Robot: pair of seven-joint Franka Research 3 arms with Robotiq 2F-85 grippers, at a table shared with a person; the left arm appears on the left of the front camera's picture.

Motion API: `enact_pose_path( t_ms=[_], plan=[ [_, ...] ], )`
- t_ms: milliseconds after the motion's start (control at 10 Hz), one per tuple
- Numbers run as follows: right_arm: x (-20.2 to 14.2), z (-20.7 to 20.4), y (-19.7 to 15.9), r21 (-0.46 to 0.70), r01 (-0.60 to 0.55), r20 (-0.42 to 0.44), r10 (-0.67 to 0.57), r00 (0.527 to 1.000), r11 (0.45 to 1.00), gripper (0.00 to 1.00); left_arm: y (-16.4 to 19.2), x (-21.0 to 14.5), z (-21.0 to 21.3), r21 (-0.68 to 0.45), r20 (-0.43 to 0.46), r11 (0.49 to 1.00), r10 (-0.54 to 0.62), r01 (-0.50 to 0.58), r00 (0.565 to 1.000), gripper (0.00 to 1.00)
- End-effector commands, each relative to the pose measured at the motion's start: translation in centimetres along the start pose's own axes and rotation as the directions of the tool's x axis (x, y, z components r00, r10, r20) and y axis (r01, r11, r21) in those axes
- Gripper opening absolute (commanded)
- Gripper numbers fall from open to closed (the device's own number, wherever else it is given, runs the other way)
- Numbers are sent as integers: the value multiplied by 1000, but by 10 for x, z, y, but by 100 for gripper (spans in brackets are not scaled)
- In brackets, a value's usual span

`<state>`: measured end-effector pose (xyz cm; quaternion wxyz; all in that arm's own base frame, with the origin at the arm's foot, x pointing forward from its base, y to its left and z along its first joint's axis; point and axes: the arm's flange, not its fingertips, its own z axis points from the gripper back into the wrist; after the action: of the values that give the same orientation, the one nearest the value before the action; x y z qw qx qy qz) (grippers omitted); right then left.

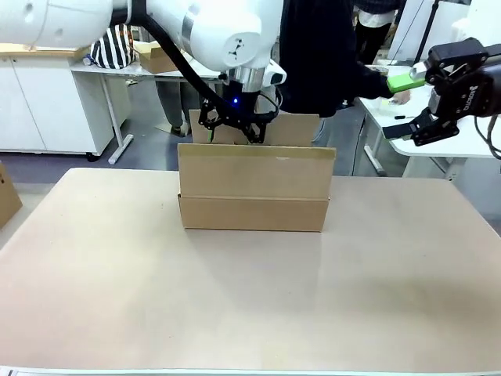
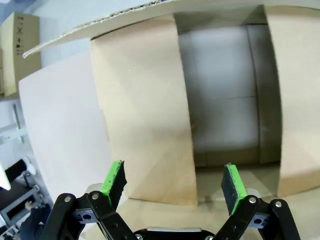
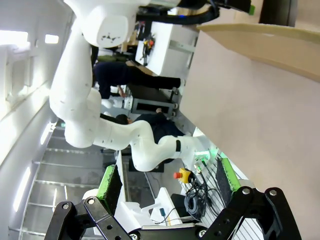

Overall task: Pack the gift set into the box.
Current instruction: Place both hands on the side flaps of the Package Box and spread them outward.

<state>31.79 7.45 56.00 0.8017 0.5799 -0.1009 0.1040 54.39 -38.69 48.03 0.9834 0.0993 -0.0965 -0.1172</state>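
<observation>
A wide beige table (image 1: 250, 298) takes up the lower two thirds of the front view. The white left arm (image 1: 196, 31) sweeps in from the upper left of the frame and bends down toward the centre.

The box (image 1: 254, 188) stands in the middle of the frame, toward the table's far edge. Its near long flap is upright and another flap rises behind it. A person in dark clothing (image 1: 321, 55) stands behind the box at top centre, with one hand (image 1: 399, 95) reaching to the right.

The left gripper (image 1: 232, 131) hangs just above the box's open top, behind the near flap. In the left wrist view, the same left gripper (image 2: 173, 180) has its green pads (image 2: 114, 177) spread wide with nothing between them. It looks down past the brown flaps into the shaded inside of the box (image 2: 145, 100).

The right gripper (image 1: 403, 106) is raised at the upper right of the front view, well apart from the box. In its own wrist view, the right gripper (image 3: 168, 179) is also spread and holds nothing.

A smaller brown carton (image 2: 20, 45) sits at the upper left of the left wrist view.
</observation>
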Motion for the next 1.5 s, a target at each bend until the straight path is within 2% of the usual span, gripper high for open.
enact_pose_path(
  t_ms=[0,200,800,1200,1400],
  plan=[
    [2,-2,0,28,-28,11,27,1000,999,100,-7,3,-6,98,-12,995,31,-30,999,100],
    [2,-2,0,28,-28,11,27,1000,999,100,-13,2,-17,187,-37,981,63,-55,997,100],
    [2,-2,0,28,-28,11,27,1000,999,100,-39,5,-31,208,-69,978,31,-16,997,100],
    [2,-2,0,28,-28,11,27,1000,999,100,-44,12,-37,153,-50,987,58,-50,997,100],
    [2,-2,0,28,-28,11,27,1000,999,100,-46,14,-42,172,-36,983,74,-67,997,100]
  ],
)
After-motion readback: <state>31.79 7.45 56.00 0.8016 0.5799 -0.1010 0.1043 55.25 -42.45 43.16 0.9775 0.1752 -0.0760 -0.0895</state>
